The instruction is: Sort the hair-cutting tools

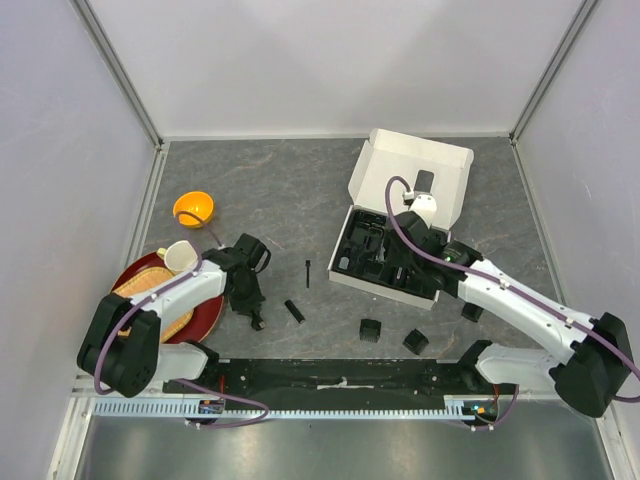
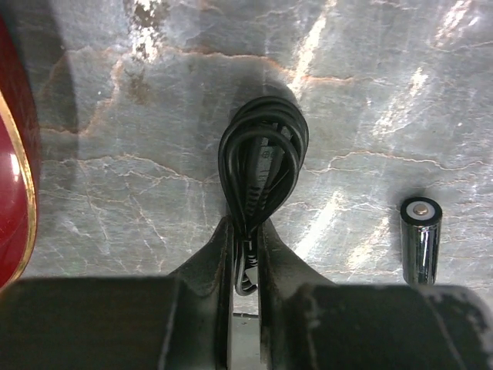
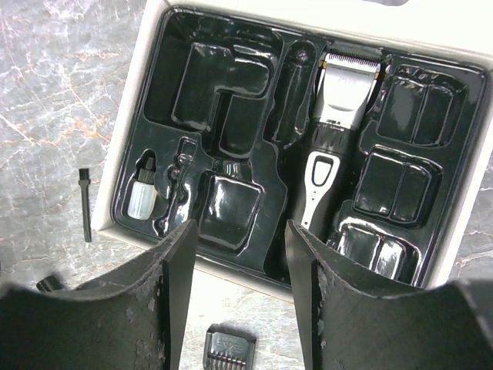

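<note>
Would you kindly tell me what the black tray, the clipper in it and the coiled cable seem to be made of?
The tray: probably thin moulded plastic, glossy black; sharp glare on its pressed pockets. The clipper: seemingly black plastic body with a satin silver head, metal or plated plastic. The cable: likely rubbery sheath, semi-gloss black; it bends in tight loops.

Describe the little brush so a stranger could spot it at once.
Find the open white box toward the table's far right. On the bare grey tabletop just left of its black tray lies the brush, alone. It is a thin straight black stick, unlike the blocky guard combs lying nearer the front.
</note>
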